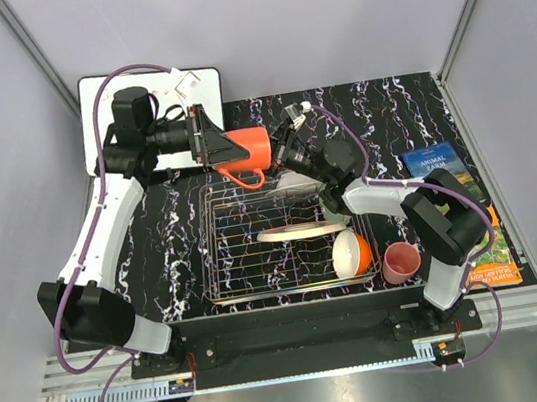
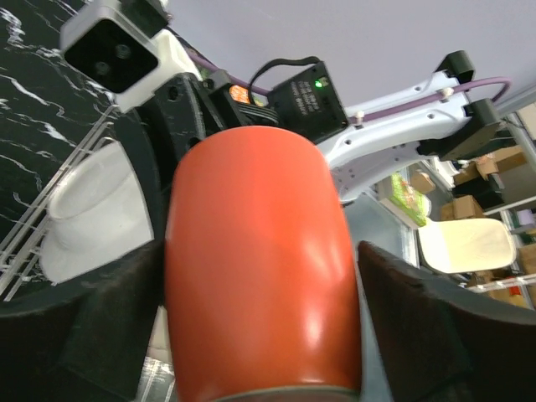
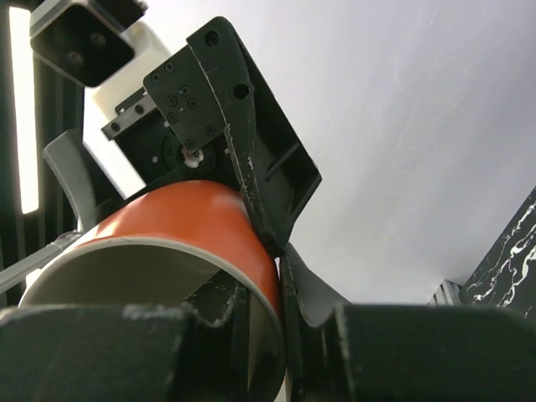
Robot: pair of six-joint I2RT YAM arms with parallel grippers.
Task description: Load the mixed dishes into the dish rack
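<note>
While right pincer [image 1: 282, 148] clenches orange mug [image 1: 256, 144] rim, left pincer [image 1: 234, 148] straddles it, seemingly released.

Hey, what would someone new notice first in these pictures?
The bright orange mug grabs the eye, held over the far edge of the dish rack where both arms meet: the right pincer pinches its rim, the left pincer stands open around its body. Then the white plate and orange bowl in the rack, and the pink cup just right of it.

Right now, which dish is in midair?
The orange mug, held at its rim by the right gripper; the plate and bowl sit in the rack, the pink cup on the table.
</note>
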